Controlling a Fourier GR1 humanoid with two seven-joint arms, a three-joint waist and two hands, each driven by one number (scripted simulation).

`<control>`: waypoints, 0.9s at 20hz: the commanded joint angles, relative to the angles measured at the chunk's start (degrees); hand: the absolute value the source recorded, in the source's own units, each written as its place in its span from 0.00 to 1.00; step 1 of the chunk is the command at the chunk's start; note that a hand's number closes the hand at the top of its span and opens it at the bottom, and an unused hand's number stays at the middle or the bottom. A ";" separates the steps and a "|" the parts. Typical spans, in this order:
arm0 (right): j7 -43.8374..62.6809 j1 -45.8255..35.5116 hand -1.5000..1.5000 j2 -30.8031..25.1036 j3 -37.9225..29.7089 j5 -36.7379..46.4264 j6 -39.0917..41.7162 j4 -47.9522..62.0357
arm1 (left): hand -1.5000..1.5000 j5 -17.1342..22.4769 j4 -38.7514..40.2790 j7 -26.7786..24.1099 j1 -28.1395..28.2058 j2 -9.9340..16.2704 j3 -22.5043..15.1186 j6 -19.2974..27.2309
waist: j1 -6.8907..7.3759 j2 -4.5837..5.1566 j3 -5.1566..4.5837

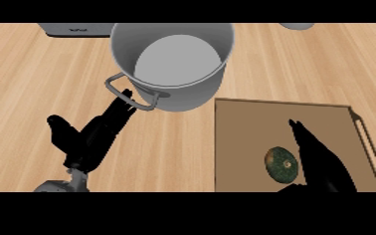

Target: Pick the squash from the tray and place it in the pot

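A round green squash [280,164] lies on the brown tray [249,124] at the lower right. My right hand [322,162] hovers over the tray just right of the squash, fingers straight and pointing away, close to it or touching its right side. The tall grey pot [176,59] stands at the upper middle, left of the tray, with its inside bare. My left hand [92,134] is open at the lower left, its straight fingers reaching up to the pot's near handle [132,93].
A grey appliance [73,30] sits at the back left edge of the wooden counter. A pale round object [296,26] shows at the back right. The tray has a light handle [365,139] on its right side.
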 commanded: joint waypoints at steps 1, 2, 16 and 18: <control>4.85 -4.55 0.00 2.23 -3.85 -0.78 4.28 3.82 | 0.50 -1.17 -3.07 -0.99 4.63 0.81 0.21 -1.07 | 0.51 0.00 0.01; 3.35 -1.49 0.00 1.90 -3.79 -0.14 3.36 3.01 | 0.50 -3.01 1.73 -0.71 -1.08 -2.59 -0.49 0.76 | -0.06 0.03 0.01; -4.22 0.73 0.00 3.83 -11.22 1.15 7.92 7.48 | 0.50 -2.49 -0.38 0.50 1.83 -2.07 4.68 -4.61 | -0.01 0.01 0.01; -7.75 4.11 0.00 9.57 -4.34 9.55 -0.41 12.68 | 0.50 -4.33 0.27 1.71 0.06 -4.41 3.55 -3.17 | -0.04 0.00 0.02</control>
